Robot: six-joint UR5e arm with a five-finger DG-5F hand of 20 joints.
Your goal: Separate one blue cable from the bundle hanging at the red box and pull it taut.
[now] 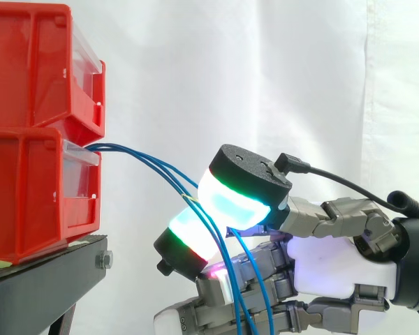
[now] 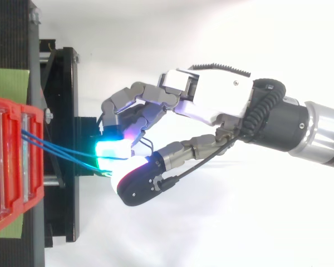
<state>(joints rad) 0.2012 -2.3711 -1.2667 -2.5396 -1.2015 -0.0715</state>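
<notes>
Black stand (image 1: 45,279), red box (image 1: 28,199), white curtain (image 1: 265,70)

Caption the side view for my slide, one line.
Blue cables leave the lower red bin on the black stand and run down across the robot hand.

Red bins (image 1: 28,188), black stand (image 1: 42,279) close off side view's left; blue cables (image 1: 153,164) span gap to hand (image 2: 222,100); open room above.

Bright even light, curtain (image 1: 265,70) blown white, faint shadows, hand (image 2: 222,97) pads (image 2: 112,149) glowing cyan.
</notes>
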